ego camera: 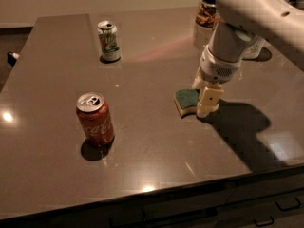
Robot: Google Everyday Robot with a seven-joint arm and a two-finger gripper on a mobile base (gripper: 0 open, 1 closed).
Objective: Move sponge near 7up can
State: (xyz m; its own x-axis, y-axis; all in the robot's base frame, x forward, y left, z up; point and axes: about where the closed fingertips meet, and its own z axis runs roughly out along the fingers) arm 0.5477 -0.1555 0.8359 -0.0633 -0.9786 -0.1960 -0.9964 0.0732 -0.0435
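The sponge (185, 100), dark green on top with a pale yellow body, lies flat on the table right of centre. My gripper (203, 94) is lowered onto its right end, open, with one finger on the near side and one on the far side. The sponge still rests on the table. The 7up can (109, 41), green and white with a silver top, stands upright at the back left, far from the sponge.
A red Coca-Cola can (95, 119) stands upright at the front left. A jar with a dark lid (207, 7) stands at the back right behind my arm. The dark table's front edge (156, 189) runs close below.
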